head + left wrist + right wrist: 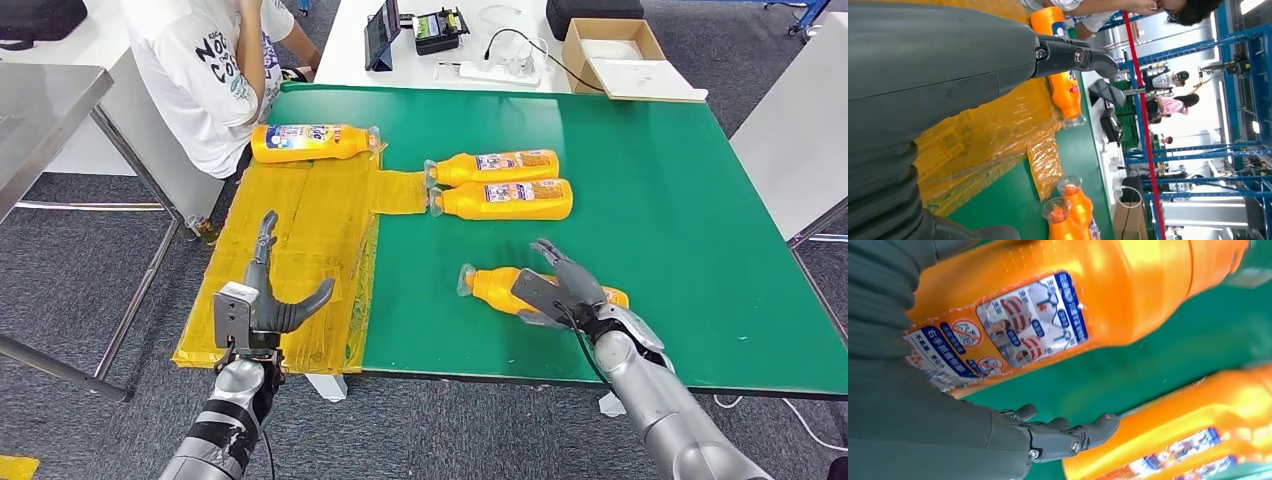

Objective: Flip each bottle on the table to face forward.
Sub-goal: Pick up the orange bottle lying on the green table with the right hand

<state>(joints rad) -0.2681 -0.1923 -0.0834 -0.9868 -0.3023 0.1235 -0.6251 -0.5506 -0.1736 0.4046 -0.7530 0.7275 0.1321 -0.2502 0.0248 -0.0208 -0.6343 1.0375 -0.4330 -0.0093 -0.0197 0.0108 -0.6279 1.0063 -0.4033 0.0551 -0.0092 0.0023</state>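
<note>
On the green tabletop (650, 220) four orange bottles lie on their sides. The nearest bottle (495, 288) rests toward the front edge, its clear cap pointing to nine o'clock, and the right robot hand (560, 290) lies over its body from the five o'clock side, thumb at the near side and fingers (548, 250) held out straight along the far side; whether it actually grips the bottle I cannot tell. The right wrist view shows that bottle's label (998, 330) close against the hand, with a finger reaching toward a neighbouring bottle beyond a strip of green. At about twelve o'clock from it, two bottles (500, 185) lie side by side, touching, caps to the left. The fourth bottle (310, 142) lies on crinkled yellow plastic sheeting (300, 230) at the far left corner, near a seated person (220, 70). The left robot hand (268, 300) hovers over the sheeting's front edge, fingers spread, holding nothing.
</note>
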